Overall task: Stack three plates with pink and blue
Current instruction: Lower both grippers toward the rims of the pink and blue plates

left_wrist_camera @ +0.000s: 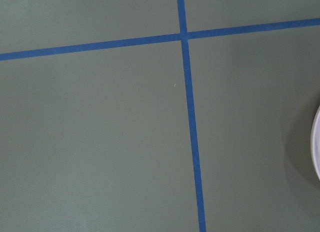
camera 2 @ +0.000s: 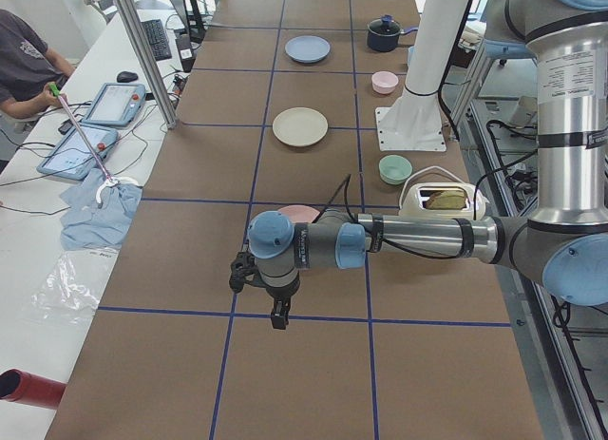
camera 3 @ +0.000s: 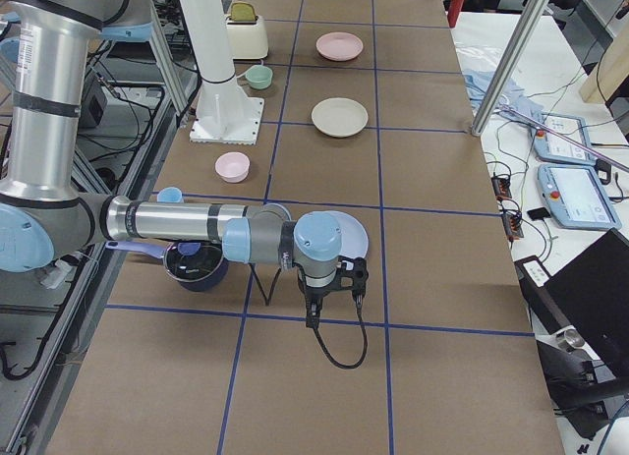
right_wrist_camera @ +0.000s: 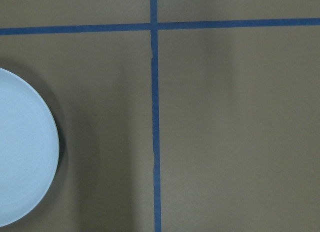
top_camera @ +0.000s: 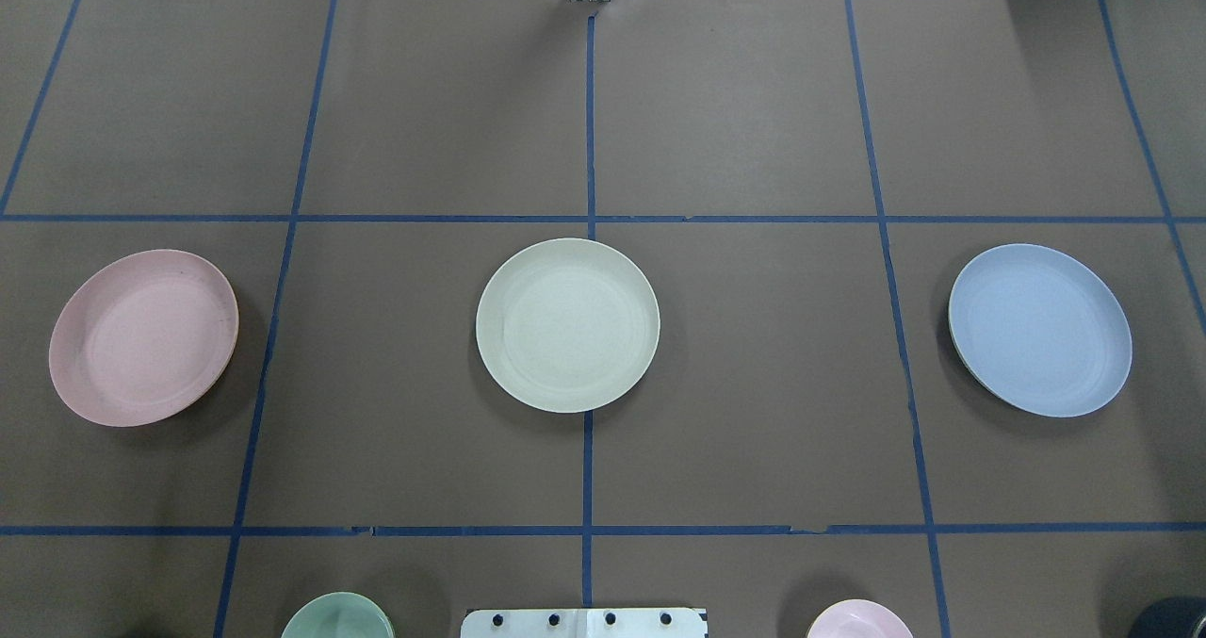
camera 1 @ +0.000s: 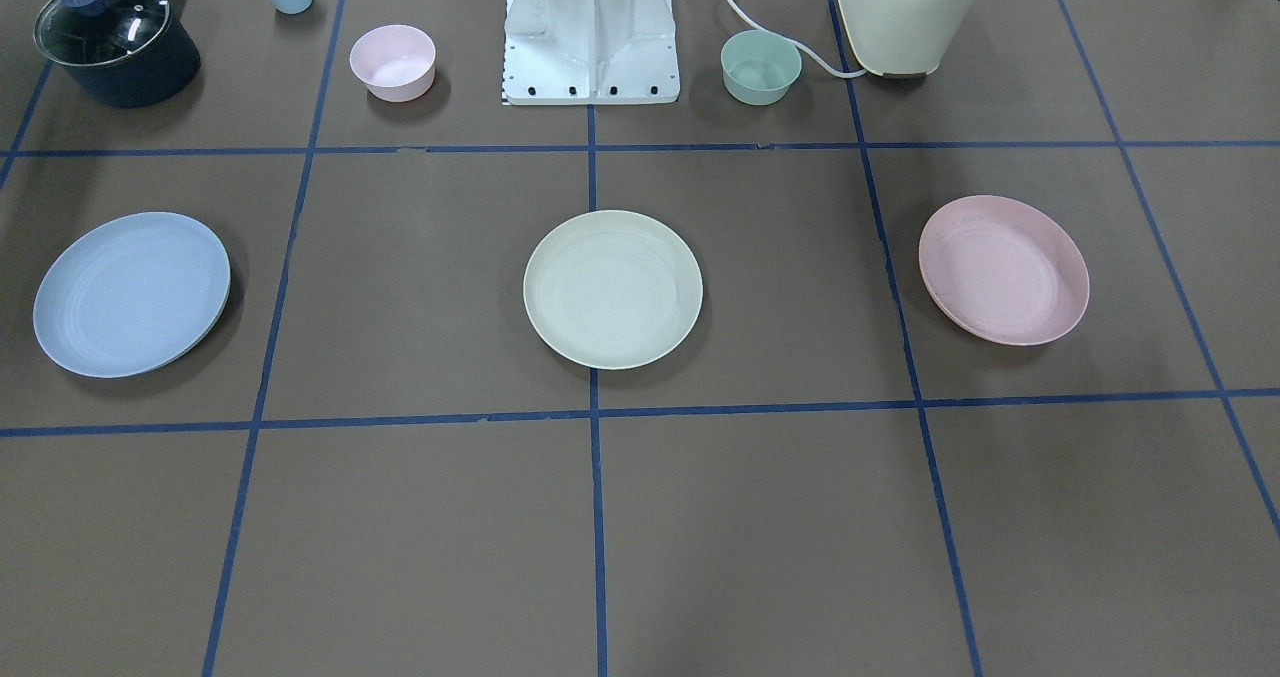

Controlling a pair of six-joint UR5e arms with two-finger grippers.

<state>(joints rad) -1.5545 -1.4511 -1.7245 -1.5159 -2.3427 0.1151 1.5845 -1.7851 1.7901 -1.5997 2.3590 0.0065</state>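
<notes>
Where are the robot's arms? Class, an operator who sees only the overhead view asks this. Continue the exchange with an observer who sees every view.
Observer: In the left side view, the left gripper hangs low past the pink plate, toward that end of the table.
Operator: And the right one?
Observer: In the right side view, the right gripper hangs low past the blue plate, toward the opposite end. Its wrist camera catches only that plate's edge.
Operator: What is cut off at my bottom-right corner?
Observer: A dark pot with a glass lid.
</notes>
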